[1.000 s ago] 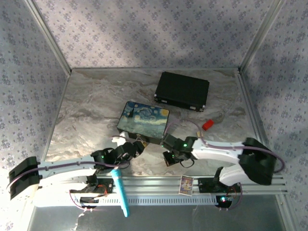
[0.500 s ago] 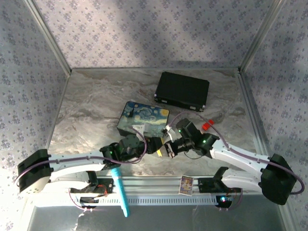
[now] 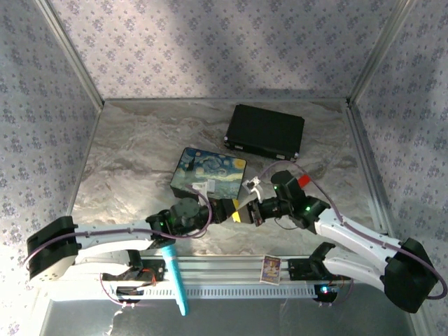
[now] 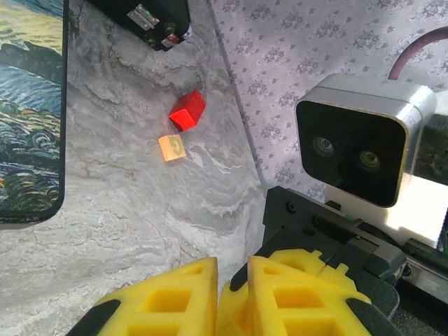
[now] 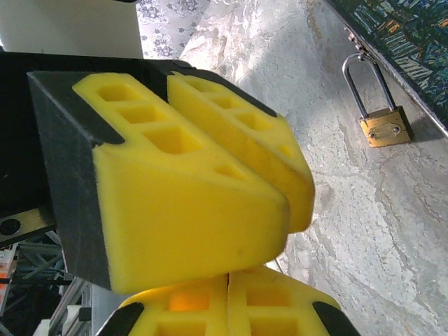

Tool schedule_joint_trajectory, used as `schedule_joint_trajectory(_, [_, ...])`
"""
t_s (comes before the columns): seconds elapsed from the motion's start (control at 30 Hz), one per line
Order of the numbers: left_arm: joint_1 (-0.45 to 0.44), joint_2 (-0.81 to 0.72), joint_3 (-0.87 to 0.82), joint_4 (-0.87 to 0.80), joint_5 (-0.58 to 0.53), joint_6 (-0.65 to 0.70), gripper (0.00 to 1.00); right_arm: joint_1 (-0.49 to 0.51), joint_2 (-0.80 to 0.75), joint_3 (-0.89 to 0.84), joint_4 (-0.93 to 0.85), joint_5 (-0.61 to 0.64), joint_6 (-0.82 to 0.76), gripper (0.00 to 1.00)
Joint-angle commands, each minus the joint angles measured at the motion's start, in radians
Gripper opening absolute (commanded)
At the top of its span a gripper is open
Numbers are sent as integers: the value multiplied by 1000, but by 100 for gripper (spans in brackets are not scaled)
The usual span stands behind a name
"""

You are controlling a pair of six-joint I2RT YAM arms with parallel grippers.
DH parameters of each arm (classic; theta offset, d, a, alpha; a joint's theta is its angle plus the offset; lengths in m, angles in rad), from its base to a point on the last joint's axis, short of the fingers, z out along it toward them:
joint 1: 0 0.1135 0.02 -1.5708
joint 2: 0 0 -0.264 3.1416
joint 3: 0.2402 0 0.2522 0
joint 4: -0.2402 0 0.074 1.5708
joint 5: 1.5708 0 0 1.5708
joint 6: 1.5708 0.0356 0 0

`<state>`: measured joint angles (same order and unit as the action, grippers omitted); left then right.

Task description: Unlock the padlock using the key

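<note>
Top external view: the left pincer (image 3: 235, 212) and right pincer (image 3: 248, 212) meet tip to tip just in front of the painted box (image 3: 210, 175).

Left wrist view: the left pads sit almost together, and we see nothing between them. A small yellow-orange block lies on the bench (image 4: 140, 210) just beside a red piece (image 4: 187, 110), well apart from both pincers.

Right wrist view: the right pads are pressed together, empty. The padlock (image 5: 381, 126) hangs at the box's edge, body on the bench.

We judge the key ungrasped. Next, one pincer must part and take its head.

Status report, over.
Left gripper part open, right gripper shut, tip to tip. Padlock closed, hanging at painted box. Small yellow-orange block on table beside red block.
</note>
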<state>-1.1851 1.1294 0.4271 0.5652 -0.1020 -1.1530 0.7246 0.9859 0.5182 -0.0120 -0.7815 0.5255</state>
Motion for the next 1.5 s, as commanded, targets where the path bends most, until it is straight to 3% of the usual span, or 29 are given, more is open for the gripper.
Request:
schedule_joint_trajectory(0.0, [-7,-13,0,20,21,2,16,-7,-7,-14,120,-49,48,0])
schedule_joint_trajectory(0.1, [-7,10,-16,79,38,-25,10,-18,-6,-23,177,-62,80,0])
schedule_joint_trajectory(0.37, [-7,-4,-28,92,30,-50,6,-47,-5,-67,320,-80,176,0])
schedule_joint_trajectory(0.73, [-7,-1,-37,66,5,-58,15,-61,-13,-106,463,-92,267,0])
schedule_joint_trajectory(1.13, [-18,-20,-52,70,-11,-25,12,-71,-39,-164,601,-64,376,0])
schedule_joint_trajectory(1.3, [-24,-10,-39,114,8,-12,0,-50,-38,-162,582,-41,362,0])
schedule_joint_trajectory(1.37, [-24,-2,-36,135,22,-9,0,-47,-39,-156,565,-32,359,0])
schedule_joint_trajectory(1.4, [-24,0,-34,137,24,-12,0,-48,-41,-151,549,-22,356,8])
schedule_joint_trajectory(1.47, [-24,-1,-35,136,12,-27,0,-50,-51,-146,517,4,355,39])
